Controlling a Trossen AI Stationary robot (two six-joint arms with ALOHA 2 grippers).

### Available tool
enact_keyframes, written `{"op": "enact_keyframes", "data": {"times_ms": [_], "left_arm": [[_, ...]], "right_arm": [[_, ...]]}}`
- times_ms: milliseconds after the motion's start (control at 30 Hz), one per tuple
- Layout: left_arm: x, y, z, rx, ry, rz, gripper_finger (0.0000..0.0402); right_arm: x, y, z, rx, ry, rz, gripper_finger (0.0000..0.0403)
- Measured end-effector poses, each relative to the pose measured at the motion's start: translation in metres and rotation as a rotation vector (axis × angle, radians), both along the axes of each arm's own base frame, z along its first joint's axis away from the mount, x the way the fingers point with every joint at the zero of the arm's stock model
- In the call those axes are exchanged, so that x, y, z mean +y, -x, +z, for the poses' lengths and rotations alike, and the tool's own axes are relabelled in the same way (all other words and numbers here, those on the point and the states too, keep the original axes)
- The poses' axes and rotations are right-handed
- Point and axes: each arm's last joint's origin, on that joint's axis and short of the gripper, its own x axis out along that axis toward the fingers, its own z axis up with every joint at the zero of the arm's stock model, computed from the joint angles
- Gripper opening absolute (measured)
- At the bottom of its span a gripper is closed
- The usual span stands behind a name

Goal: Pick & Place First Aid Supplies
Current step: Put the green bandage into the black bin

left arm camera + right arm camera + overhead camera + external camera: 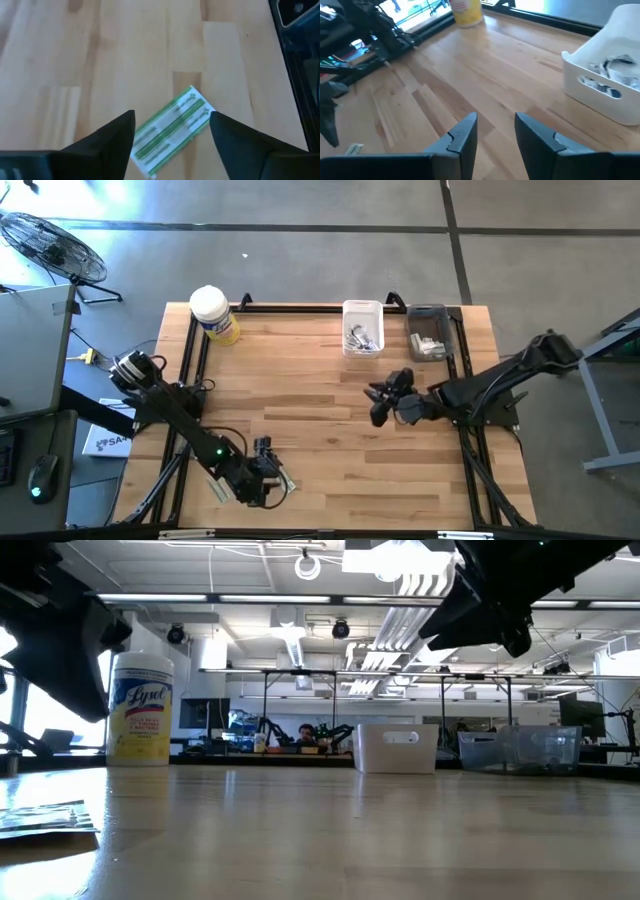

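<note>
While the left gripper (172,135) hangs low over the table's (330,430) near edge, its fingers spread wide and gripping nothing, a green-and-white strip packet (172,131) lies flat on the wood between them. Right gripper (495,132) (mid-table, near the white bin (362,326) of packets) hovers open and empty.

I see a bench (320,380) of pale, smooth wooden planks; the green-and-white packet (172,131) looks like glossy paper, and the white bin (605,85) like matt plastic.
</note>
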Motion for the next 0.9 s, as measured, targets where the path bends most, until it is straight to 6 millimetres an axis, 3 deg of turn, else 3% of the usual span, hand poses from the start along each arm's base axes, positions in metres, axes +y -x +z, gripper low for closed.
{"op": "enact_keyframes", "data": {"times_ms": [300,567,900], "left_arm": [[-0.008,-0.006,-0.021,0.025,-0.041,-0.084,0.0318],[-0.018,-0.015,-0.045,0.012,-0.064,-0.186,0.031],[-0.019,-0.017,-0.053,0.016,-0.089,-0.181,0.0267]], "right_arm": [[0.006,-0.006,-0.004,-0.018,0.001,0.009,0.0124],[0.006,-0.006,-0.004,-0.018,-0.002,0.013,0.0124],[0.006,-0.006,-0.004,-0.018,-0.003,0.014,0.0124]]}}
